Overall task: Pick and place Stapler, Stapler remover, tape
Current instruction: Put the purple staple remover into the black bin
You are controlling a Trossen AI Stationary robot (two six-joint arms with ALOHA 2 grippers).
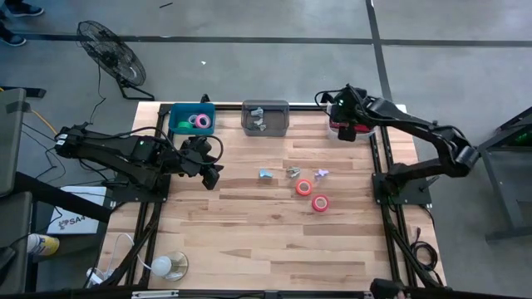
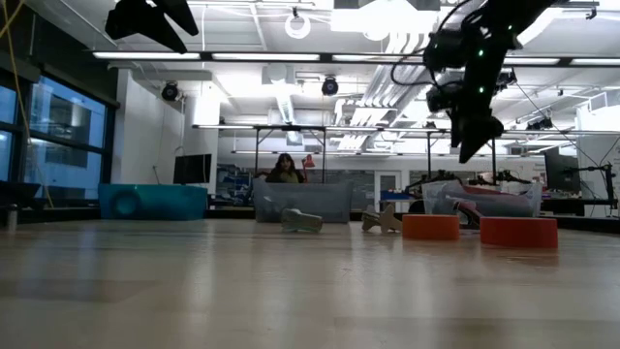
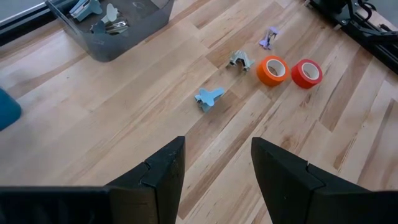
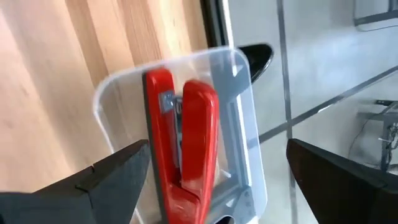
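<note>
- Stapler, long, slim and bright red [image 4: 186, 143]: it lies inside a clear plastic bin [image 4: 242, 81] at the far right corner of the light wooden table [image 1: 266, 241], directly below and between the two spread dark fingers of the right gripper [image 1: 347, 126], touching neither.
- Right gripper: it hangs above that bin with jaws released wide and nothing in them.
- Left gripper [image 1: 209, 173]: it hovers over the table's left side, near a teal bin [image 1: 192, 119], jaws parted and empty, well apart from the loose items.
- Grey plastic bin [image 1: 265, 117]: it stands at the far edge, between the teal and clear bins, holding small pieces.
- Orange tape roll [image 1: 304, 188] and red tape roll [image 1: 320, 203]: they lie flat just beside each other, right of centre.
- Small staple removers, pale blue [image 1: 266, 174], grey [image 1: 293, 172] and lilac [image 1: 322, 174]: they sit in a row near the rolls.
</note>
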